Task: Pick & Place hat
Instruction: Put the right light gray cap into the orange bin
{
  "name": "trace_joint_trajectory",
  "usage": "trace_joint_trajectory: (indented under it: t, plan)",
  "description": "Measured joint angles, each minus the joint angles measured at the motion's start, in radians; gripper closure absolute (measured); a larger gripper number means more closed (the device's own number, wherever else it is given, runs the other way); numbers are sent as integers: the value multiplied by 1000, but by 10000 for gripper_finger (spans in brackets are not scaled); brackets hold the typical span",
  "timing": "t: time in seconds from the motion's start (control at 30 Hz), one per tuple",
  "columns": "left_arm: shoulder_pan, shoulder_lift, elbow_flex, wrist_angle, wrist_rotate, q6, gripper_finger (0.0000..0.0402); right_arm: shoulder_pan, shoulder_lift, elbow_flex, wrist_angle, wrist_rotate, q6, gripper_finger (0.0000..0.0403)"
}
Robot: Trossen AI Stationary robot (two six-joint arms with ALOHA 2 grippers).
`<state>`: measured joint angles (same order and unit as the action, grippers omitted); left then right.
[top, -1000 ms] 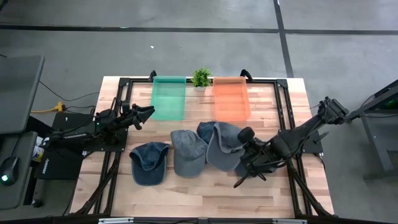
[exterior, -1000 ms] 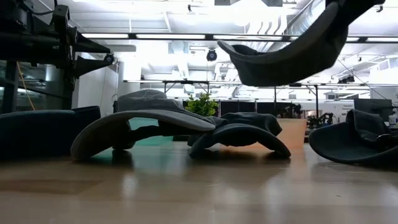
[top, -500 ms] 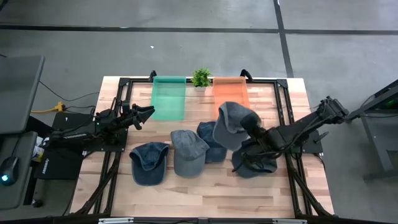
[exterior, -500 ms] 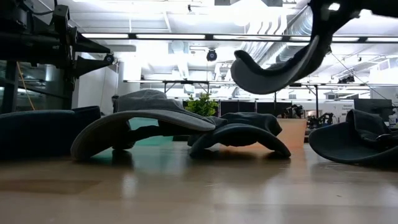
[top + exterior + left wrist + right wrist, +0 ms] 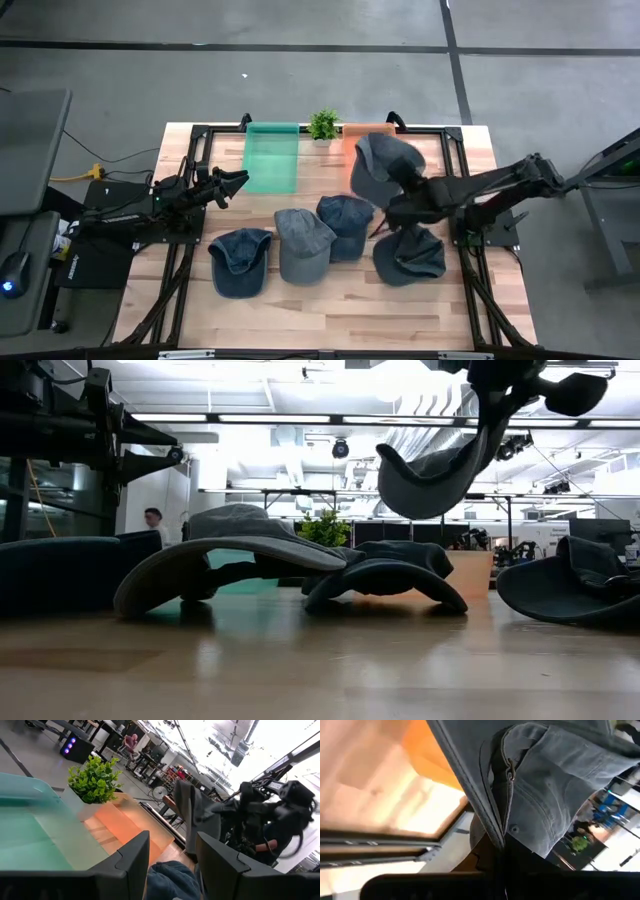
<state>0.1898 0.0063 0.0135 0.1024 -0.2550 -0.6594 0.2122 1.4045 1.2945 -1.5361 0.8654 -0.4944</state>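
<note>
High view shows the right gripper point(image 5: 392, 207) pinching a grey cap point(image 5: 378, 167) over the orange bin point(image 5: 357, 131), ready to drop; left gripper point(image 5: 232, 183) waits spread.

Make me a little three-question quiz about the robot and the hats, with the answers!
1. True or false: the right tool holds a grey hat in the air.
2. How many hats lie on the table?
3. The lifted hat hangs over which tray: A) green tray B) orange tray?

Key: 1 true. 2 four. 3 B.
</note>
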Motion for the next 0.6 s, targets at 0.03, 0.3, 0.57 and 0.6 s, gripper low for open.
trace_joint_trajectory:
  t: [0.03,0.3,0.57,0.6]
  plan:
    - [0,0,0,0,0,0,243,-14,-16,0,3,17,-21,395]
    - [0,0,0,0,0,0,243,-134,-154,-1,127,33,-268,395]
    - [0,0,0,0,0,0,243,-272,-275,-148,360,-58,-619,395]
    - [0,0,0,0,0,0,243,-294,-294,-186,410,-58,-682,395]
